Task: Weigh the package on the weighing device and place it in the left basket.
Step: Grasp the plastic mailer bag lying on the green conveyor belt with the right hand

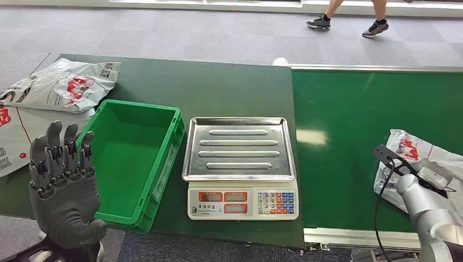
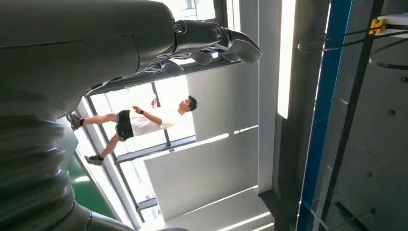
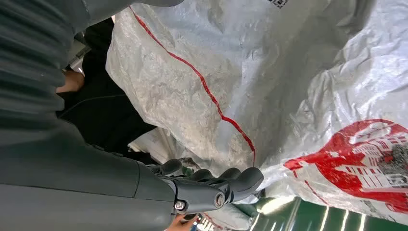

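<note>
On the table, items are listed from the robot's left to its right.

Spare packages [image 1: 60, 84]: grey mailer bags are laid at the far left, beyond the fingertips of the left hand, well apart from the scale.

Left hand [image 1: 64, 185]: it is raised upright at the table's near edge, palm outward; the fingers [image 1: 54, 143] are released and straight, and nothing is held. It is judged to be parked out of the basket's way.

Left basket [image 1: 164, 164]: a green bin with nothing in it is set just beside the left fingers, on their scale side, its right wall close against the scale, so the transfer after weighing is judged short.

Weighing device [image 1: 240, 204]: its steel pan [image 1: 240, 123] is bare; weighing is judged not yet done.

Conveyor belt [image 1: 349, 125]: the green surface lies between the scale and the package.

Package [image 1: 415, 150]: it rests on the belt at the far right, at the right arm's end.

Right hand [image 3: 211, 185]: in the right wrist view the fingers are curled beside the crinkled film [image 3: 298, 72]; the package is not grasped. A secure hold is judged necessary before lifting, since slack film may slip.
</note>
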You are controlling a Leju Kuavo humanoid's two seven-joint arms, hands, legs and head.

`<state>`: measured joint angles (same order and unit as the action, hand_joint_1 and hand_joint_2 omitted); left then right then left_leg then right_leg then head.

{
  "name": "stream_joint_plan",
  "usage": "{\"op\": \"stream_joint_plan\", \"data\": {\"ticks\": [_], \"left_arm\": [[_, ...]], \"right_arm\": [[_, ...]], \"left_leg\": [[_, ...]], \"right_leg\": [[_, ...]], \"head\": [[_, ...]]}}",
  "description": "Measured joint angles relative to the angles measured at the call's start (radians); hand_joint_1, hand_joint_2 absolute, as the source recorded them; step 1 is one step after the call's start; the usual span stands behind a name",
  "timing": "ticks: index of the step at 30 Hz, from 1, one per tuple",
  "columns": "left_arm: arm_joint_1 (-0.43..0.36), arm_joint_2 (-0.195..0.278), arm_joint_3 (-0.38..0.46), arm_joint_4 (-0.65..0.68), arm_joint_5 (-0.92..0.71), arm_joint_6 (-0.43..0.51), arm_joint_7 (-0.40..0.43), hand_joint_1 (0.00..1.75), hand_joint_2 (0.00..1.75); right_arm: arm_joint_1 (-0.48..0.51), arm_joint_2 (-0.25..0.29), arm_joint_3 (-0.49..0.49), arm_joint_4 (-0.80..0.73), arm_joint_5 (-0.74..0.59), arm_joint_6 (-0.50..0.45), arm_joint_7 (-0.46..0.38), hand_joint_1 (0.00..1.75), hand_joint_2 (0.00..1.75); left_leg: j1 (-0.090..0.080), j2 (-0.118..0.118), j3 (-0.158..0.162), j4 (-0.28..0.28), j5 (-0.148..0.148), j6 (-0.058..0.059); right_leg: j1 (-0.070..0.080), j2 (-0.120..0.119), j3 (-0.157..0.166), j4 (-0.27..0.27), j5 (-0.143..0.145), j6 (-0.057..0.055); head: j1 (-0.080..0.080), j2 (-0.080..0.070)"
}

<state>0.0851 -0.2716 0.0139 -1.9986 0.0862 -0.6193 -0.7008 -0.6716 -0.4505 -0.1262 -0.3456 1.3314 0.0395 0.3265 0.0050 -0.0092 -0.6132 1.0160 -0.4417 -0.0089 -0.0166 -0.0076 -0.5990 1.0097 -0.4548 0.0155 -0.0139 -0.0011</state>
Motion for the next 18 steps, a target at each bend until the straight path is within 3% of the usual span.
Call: {"op": "stream_joint_plan", "data": {"ticks": [6, 12, 18], "left_arm": [[-0.022, 0.0, -0.001, 0.005, 0.0, 0.001, 0.0, 0.0, 1.75], [-0.045, 0.0, -0.016, 0.018, -0.002, 0.001, 0.001, 0.0, 1.75], [-0.052, 0.0, -0.02, 0.025, -0.003, 0.001, 0.001, 0.0, 1.75]], "right_arm": [[0.015, 0.0, -0.029, 0.011, 0.002, 0.017, -0.014, 0.0, 1.75], [0.038, 0.0, -0.064, 0.023, -0.017, 0.118, -0.083, 0.0, 1.75], [0.045, 0.0, -0.077, 0.032, -0.021, 0.131, -0.093, 0.0, 1.75]], "left_leg": [[0.0, 0.0, 0.0, 0.0, 0.0, 0.0], [0.0, 0.0, 0.0, 0.0, 0.0, 0.0], [0.0, 0.0, 0.0, 0.0, 0.0, 0.0]], "right_leg": [[0.0, 0.0, 0.0, 0.0, 0.0, 0.0], [0.0, 0.0, 0.0, 0.0, 0.0, 0.0], [0.0, 0.001, 0.0, 0.0, 0.0, 0.0]], "head": [[0.0, 0.0], [0.0, 0.0], [0.0, 0.0]]}}
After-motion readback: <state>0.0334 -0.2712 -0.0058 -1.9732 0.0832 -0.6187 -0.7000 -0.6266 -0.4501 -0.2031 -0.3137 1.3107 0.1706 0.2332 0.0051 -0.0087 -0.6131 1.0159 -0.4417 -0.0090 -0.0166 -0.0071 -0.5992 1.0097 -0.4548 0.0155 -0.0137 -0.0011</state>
